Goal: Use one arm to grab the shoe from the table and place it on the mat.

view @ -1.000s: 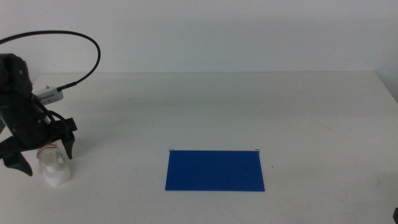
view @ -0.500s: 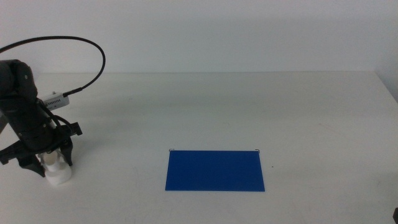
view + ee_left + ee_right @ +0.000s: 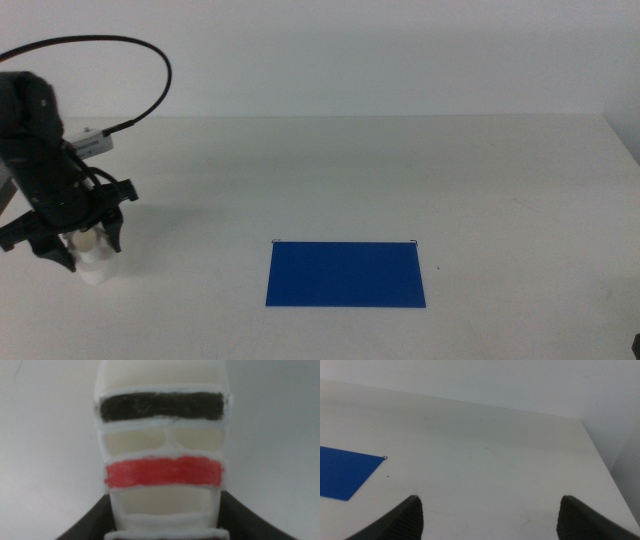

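The small white shoe (image 3: 96, 266) is at the table's (image 3: 400, 170) left side, between the fingers of my left gripper (image 3: 88, 254), which reaches down to it from above. In the left wrist view the shoe (image 3: 162, 435) fills the frame, showing a black strap and a red strap, and my two dark jaws press against its sides low down. The dark blue mat (image 3: 345, 273) lies flat near the front centre, well to the right of the shoe. My right gripper (image 3: 492, 522) waits open over the table's right part, with a corner of the mat (image 3: 342, 472) in its view.
The left arm's black cable (image 3: 150, 60) loops up over the left end of the table. Bare white tabletop lies between the shoe and the mat. The table's right edge (image 3: 600, 455) runs close to my right gripper.
My left gripper has narrowed onto the shoe and risen a little. The shoe now sits slightly higher in the picture than before. The mat has not moved.
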`<state>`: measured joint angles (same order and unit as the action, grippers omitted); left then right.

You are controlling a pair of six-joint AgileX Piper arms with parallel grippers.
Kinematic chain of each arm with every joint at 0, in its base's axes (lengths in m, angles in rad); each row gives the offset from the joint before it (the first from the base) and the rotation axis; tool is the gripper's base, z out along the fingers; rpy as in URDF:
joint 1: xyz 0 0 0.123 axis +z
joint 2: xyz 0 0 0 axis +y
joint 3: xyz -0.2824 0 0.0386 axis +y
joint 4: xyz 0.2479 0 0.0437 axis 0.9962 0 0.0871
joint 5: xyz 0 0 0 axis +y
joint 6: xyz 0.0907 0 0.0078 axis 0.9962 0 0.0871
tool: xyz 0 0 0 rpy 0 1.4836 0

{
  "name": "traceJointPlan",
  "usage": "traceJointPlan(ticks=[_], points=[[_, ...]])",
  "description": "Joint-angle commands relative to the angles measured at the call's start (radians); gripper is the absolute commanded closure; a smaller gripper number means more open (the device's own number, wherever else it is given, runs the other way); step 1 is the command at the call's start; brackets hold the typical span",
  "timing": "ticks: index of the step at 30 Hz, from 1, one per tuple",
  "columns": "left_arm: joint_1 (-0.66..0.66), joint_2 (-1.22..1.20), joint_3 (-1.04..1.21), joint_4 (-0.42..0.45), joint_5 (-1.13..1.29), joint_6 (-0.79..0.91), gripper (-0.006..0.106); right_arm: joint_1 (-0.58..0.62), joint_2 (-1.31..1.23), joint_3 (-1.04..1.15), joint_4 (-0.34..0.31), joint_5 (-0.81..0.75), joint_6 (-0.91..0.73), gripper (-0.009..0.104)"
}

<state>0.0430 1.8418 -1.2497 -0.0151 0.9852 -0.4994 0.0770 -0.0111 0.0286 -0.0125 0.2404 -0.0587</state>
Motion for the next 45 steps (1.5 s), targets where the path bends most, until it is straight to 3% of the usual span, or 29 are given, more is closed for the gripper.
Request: traceJointPlan(ticks=[1,11,31,45], points=[[-0.039,-0.068,-0.031,0.015,0.027,-0.055,0.102,0.003,0.004,0.005,-0.011,-0.073,-0.01,0.017],[-0.246,-0.07,-0.186,0.052,0.169,-0.163,0.102,0.003,0.004,0.005,-0.011,-0.073,-0.01,0.017],[-0.675,0.082,-0.433,0.035,0.225,-0.302,0.1,0.003,0.004,0.005,-0.011,-0.073,-0.01,0.017],[-0.756,0.172,-0.534,0.006,0.21,-0.344,0.1,0.003,0.004,0.005,-0.011,-0.073,-0.01,0.017]])
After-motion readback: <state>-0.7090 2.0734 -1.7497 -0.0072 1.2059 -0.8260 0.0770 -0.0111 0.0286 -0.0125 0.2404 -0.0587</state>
